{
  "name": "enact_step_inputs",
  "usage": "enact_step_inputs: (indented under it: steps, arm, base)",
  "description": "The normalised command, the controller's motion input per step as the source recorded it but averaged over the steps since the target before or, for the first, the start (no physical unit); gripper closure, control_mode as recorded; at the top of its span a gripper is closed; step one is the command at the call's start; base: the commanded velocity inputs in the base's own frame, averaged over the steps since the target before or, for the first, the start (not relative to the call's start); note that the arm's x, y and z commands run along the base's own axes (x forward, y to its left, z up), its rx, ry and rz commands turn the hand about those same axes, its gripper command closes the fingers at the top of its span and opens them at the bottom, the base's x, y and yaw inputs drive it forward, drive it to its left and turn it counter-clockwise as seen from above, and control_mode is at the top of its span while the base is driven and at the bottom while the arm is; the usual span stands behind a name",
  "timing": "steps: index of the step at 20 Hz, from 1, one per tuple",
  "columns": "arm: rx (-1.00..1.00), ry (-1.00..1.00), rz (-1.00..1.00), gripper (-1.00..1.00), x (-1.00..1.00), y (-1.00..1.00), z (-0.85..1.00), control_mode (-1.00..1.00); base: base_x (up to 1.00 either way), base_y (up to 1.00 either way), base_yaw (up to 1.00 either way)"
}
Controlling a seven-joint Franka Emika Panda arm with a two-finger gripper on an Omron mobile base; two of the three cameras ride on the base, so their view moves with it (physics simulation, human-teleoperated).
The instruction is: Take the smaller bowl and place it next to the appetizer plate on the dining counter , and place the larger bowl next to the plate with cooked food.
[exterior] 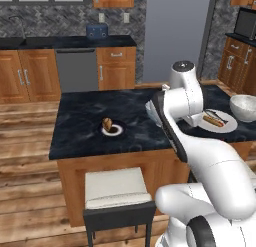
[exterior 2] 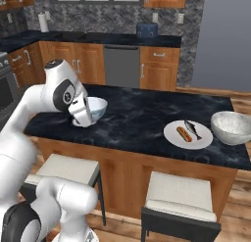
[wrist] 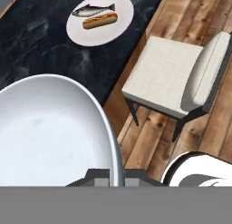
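The smaller bowl (exterior 2: 94, 108) — glossy, thin-walled, probably light and slippery — held above the dining counter (exterior 2: 142, 118), well apart from the plate with cooked food (exterior 2: 188, 134). Gripper (exterior 2: 86, 116) jaws pinching its rim, apparently; best hold there.

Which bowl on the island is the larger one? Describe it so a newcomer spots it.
On the dining counter, look to the end by the plate with cooked food. The larger bowl sits just beside that plate: deep, grey-white marbled, wider than the smaller bowl at the arm.
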Motion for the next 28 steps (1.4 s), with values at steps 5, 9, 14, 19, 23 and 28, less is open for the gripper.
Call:
enact_step_inputs:
  steps: [5, 9, 14, 19, 23, 28]
  arm:
    - [0.00, 0.00, 0.00, 1.00, 0.41, 0.13, -0.42, -1.00]
    - [0.00, 0.00, 0.00, 1.00, 0.41, 0.13, -0.54, -1.00]
    - [0.00, 0.00, 0.00, 1.00, 0.47, 0.01, -0.42, -1.00]
    - [0.00, 0.00, 0.00, 1.00, 0.59, 0.00, -0.27, -1.00]
    - [0.00, 0.00, 0.00, 1.00, 0.62, 0.00, -0.23, -1.00]
    - [0.00, 0.00, 0.00, 1.00, 0.59, 0.03, -0.26, -1.00]
  base:
    - [0.00, 0.00, 0.00]
    - [0.00, 0.00, 0.00]
    - [0.00, 0.00, 0.00]
    - [0.00, 0.00, 0.00]
    - [0.00, 0.00, 0.00]
    - [0.00, 0.00, 0.00]
